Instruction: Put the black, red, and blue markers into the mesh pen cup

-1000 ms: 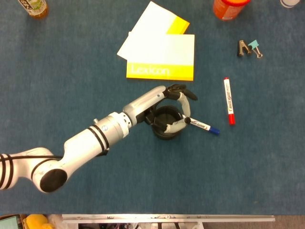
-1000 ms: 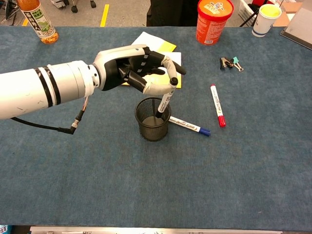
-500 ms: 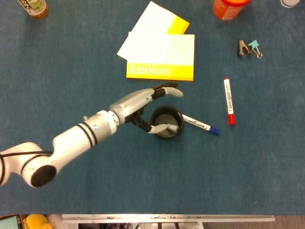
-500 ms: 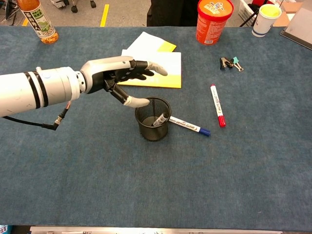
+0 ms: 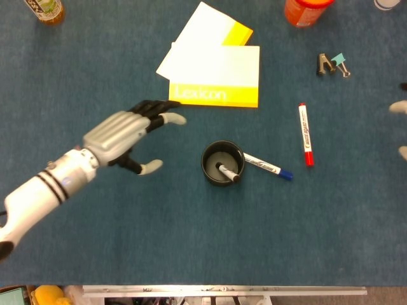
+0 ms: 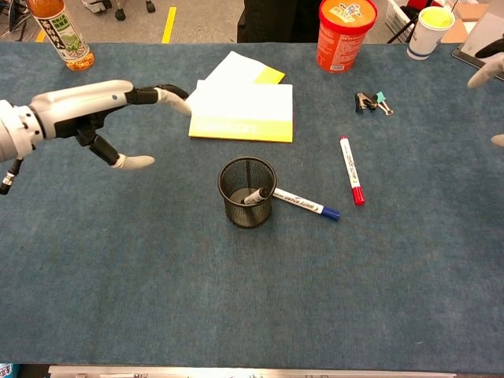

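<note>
Black marker (image 5: 227,172) leaning inside black mesh pen cup (image 6: 246,191), one of three in. Blue-capped marker (image 6: 307,204) flat on blue counter (image 6: 236,299), touching cup's right side. Red-capped marker (image 5: 306,134) farther right of cup, nearer right hand (image 6: 488,69), only fingertips visible, state unclear. Left hand (image 5: 124,135) left of cup, spread wide, empty.

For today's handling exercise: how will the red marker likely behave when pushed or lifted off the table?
The red marker looks like a slim, stiff cylinder lying flat on the blue cloth, so a sideways push would probably roll it. It is likely light, and its smooth barrel may slip in a loose grasp.
</note>
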